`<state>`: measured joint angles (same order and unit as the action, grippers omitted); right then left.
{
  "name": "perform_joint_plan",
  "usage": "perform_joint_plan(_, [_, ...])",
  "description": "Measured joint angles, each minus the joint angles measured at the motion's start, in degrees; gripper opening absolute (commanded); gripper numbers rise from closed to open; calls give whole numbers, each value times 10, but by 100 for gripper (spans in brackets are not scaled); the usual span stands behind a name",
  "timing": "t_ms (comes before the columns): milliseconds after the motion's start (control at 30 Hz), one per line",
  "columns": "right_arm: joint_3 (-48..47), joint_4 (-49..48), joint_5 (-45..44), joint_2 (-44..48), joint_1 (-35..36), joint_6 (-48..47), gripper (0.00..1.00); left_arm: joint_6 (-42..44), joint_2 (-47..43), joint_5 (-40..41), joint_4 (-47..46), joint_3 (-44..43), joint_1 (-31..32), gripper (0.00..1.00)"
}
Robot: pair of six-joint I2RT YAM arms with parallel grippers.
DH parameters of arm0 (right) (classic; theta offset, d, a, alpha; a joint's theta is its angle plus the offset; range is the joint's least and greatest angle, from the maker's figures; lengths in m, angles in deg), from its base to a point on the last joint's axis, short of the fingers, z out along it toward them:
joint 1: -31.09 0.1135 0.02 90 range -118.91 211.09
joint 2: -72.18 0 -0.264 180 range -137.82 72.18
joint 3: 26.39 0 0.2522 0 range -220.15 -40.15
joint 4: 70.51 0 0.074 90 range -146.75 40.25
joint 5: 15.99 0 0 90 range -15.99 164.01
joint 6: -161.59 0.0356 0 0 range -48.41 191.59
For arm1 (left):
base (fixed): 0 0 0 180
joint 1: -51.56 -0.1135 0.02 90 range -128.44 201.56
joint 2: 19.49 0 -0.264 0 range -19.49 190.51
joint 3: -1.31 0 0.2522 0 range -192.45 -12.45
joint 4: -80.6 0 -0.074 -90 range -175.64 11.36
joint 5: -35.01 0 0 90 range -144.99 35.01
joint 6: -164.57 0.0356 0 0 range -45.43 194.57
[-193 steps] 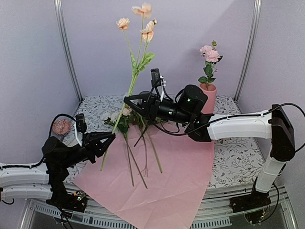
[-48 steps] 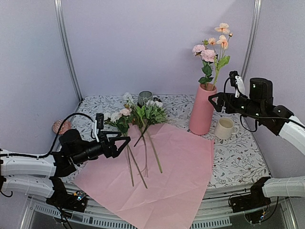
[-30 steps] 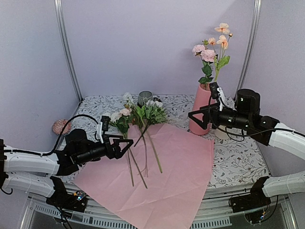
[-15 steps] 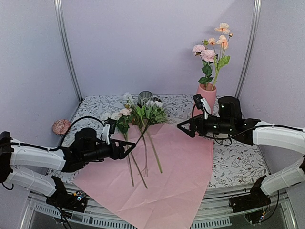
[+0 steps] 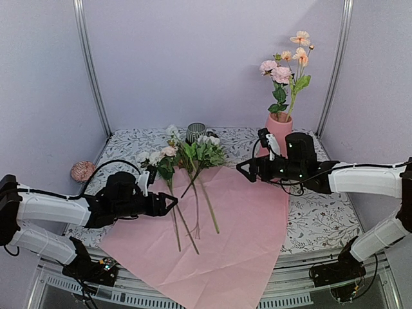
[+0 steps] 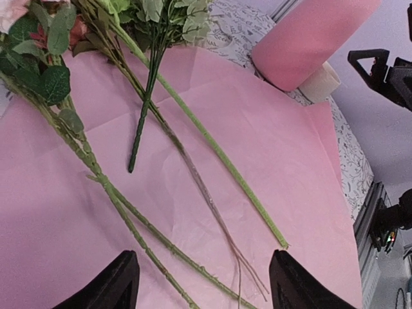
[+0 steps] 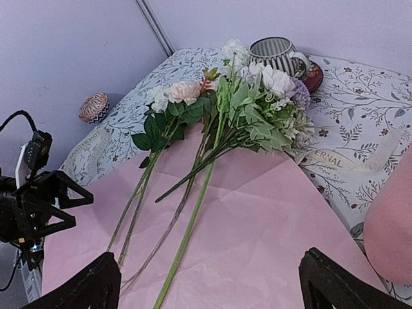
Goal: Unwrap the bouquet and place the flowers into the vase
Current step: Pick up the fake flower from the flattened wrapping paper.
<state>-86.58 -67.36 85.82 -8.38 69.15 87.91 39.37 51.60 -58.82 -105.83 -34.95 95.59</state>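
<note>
Unwrapping is done: paper point(image 5: 232, 238) is laid flat mid-frame; some stems are seated in vase point(image 5: 279, 125) upper right, other flowers point(image 5: 193, 154) are left lying centre; left gripper point(image 5: 172, 205) and right gripper point(image 5: 241, 170) are spread, nothing gripped

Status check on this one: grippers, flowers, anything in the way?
Left gripper open, low over flowers lying on paper. Right gripper open, empty. Some blooms already in vase. Right arm crosses in front of vase.

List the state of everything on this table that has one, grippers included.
vase, upright, partly filled
pink paper, unfolded, spread flat
loose flowers, unwrapped, lying on the paper
ribbon, untied, lying flat
striped mug, upright
left gripper, open, empty
right gripper, open, empty
</note>
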Motion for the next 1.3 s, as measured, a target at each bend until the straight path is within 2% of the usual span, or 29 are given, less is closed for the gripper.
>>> perform_joint_plan(400, [-28,-42,-22,-96,0,9,99,25,-1,10,65,-32,-1,79])
perform_joint_plan(433, [-28,-53,-24,-97,0,9,99,26,-1,9,66,-34,-1,77])
perform_joint_plan(600, [21,-130,-28,-99,0,9,99,24,8,10,89,-46,-2,52])
perform_joint_plan(667, [42,-148,-23,-101,0,11,99,21,23,12,98,-56,-2,47])
perform_joint_plan(1000, [56,-201,-1,-113,7,7,99,-24,133,31,143,-119,-8,45])
perform_joint_plan(1300, [56,-208,-2,-113,10,-1,99,-48,184,18,155,-132,-25,30])
